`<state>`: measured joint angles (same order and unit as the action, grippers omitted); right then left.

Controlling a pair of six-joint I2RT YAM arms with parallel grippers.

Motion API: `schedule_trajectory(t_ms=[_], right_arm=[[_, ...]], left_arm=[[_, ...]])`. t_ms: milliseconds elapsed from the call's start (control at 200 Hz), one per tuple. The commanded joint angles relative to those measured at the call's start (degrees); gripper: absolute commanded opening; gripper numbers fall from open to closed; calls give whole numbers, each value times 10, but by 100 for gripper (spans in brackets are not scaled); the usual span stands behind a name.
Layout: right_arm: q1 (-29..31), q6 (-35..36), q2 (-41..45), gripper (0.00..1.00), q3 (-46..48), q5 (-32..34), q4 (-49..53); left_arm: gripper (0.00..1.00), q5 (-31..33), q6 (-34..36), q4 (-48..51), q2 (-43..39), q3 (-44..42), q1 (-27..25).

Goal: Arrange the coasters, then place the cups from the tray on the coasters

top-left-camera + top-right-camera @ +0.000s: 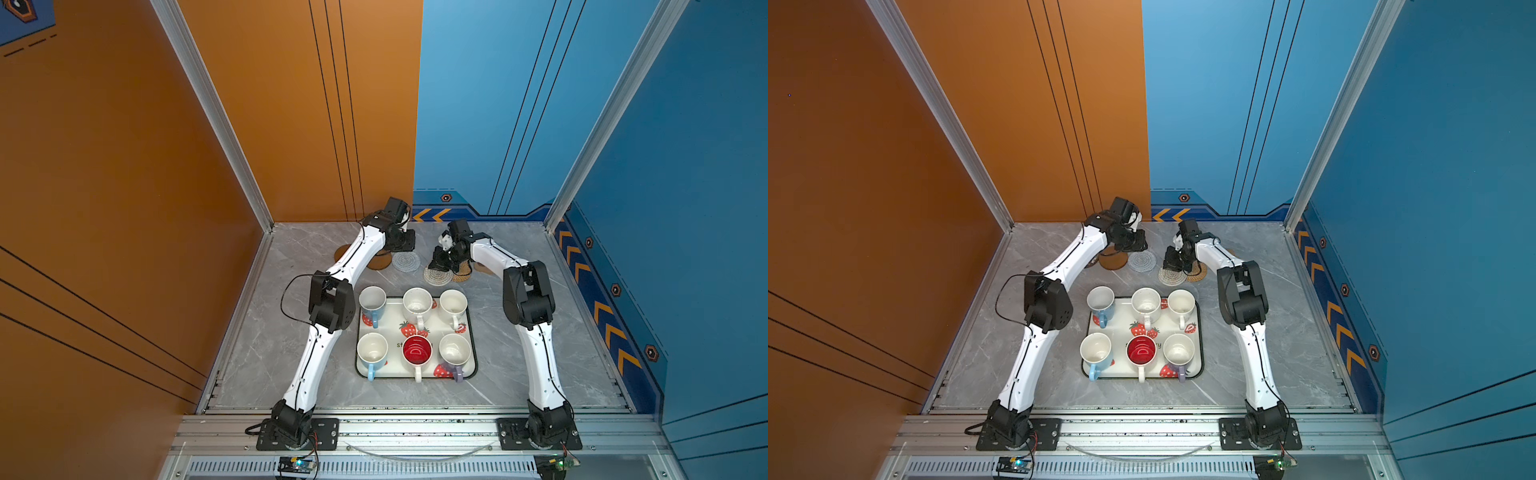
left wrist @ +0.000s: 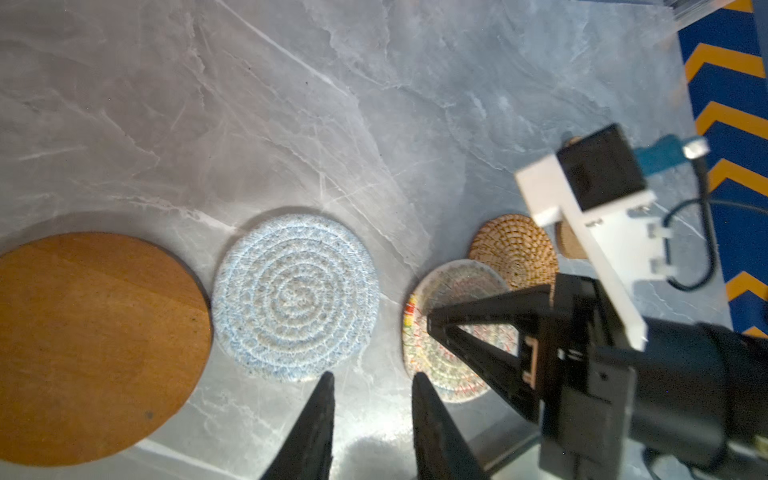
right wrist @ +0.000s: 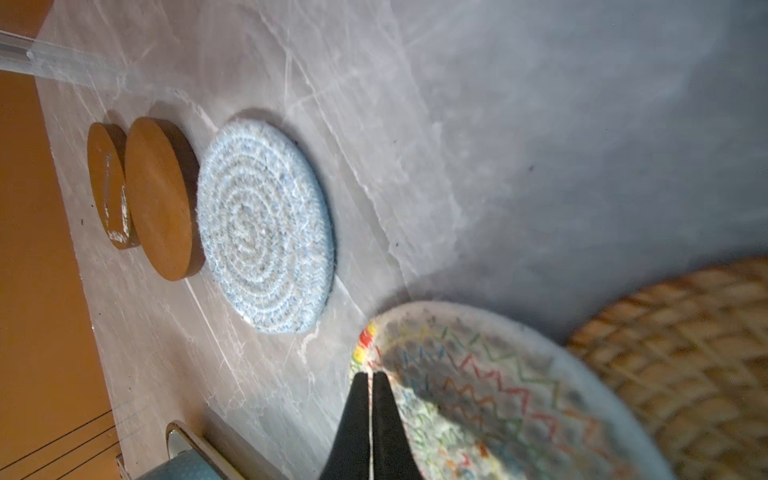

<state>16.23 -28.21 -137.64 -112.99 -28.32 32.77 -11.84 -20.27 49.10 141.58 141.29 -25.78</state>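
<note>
1. On the grey marbled surface [image 1: 291, 353], in both top views, the tray [image 1: 395, 372] lies at lower centre with all six cups standing on it.
   - The upper row holds a light blue cup [image 1: 372, 301], a centre white cup [image 1: 417, 303] and a right white cup [image 1: 453, 304].
   - The lower row holds a second light blue cup [image 1: 372, 351], a red-lined cup [image 1: 417, 350] and a lavender cup [image 1: 454, 352].
   - Above the tray the coasters run left to right: brown disc [image 1: 380, 262], then the woven grey round [image 1: 406, 262], cream round [image 1: 436, 278] and tan round [image 1: 463, 276].
   - The left arm [image 1: 1067, 257] and right arm [image 1: 1217, 254] both bend over that row; their tips are too small to read here.

2. Left wrist view: the left fingers [image 2: 318, 428] enter from the bottom edge, apart, with only bare surface between them. Their tips point at the gap between the grey round [image 2: 295, 297] and the cream round [image 2: 457, 282]. The brown disc [image 2: 95, 345] fills the lower left, just beside the grey round. The tan round [image 2: 515, 245] sits at the cream round's upper right, edges meeting. The right fingers [image 2: 490, 302] reach in from the right, over the cream round.

3. Right wrist view: the right fingers [image 3: 357, 428] rise from the bottom edge pressed together, tips at the rim of the cream round [image 3: 498, 395] — whether they pinch it I cannot tell. The tan round [image 3: 685, 353] blurs at the right. Left of centre lie the grey round [image 3: 266, 228], the brown disc [image 3: 160, 199] and a second brown disc [image 3: 106, 187] partly behind it.
</note>
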Motion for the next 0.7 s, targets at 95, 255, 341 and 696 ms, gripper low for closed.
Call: schedule_trajectory(t_ms=[95,255,341,696], right_arm=[[-8,-13,-20,0,-42,-24,4],[-24,-2,29,0,-27,-22,4],[-36,6,64,0,-9,-22,4],[-76,37,140,0,97,-32,4]], left_arm=[[34,-4,28,10,-71,-53,-22],[32,-15,31,10,-60,-37,-42],[27,-24,25,10,-40,-24,-52],[18,-41,-4,10,37,13,-80]])
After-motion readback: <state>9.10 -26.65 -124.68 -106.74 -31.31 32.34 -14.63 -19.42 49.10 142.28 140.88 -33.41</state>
